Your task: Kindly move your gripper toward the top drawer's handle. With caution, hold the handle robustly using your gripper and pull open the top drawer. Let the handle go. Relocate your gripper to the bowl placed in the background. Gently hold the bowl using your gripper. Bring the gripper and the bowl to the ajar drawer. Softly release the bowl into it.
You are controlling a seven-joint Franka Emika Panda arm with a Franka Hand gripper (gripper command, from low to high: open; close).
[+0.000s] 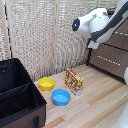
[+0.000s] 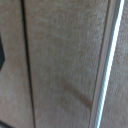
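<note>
The gripper (image 1: 93, 44) is up by the top drawer (image 1: 120, 40); it is open. The handle (image 2: 106, 65) looks thin, so fingers might slip. The yellow bowl (image 1: 46, 83) waits on the table, near the wall edge.

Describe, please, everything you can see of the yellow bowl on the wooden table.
The yellow bowl is small, round and shallow, plastic by its look, upright and seemingly empty. It rests on the light wooden table, just beside the black case, with the blue bowl close in front of it. Nothing grips it.
</note>
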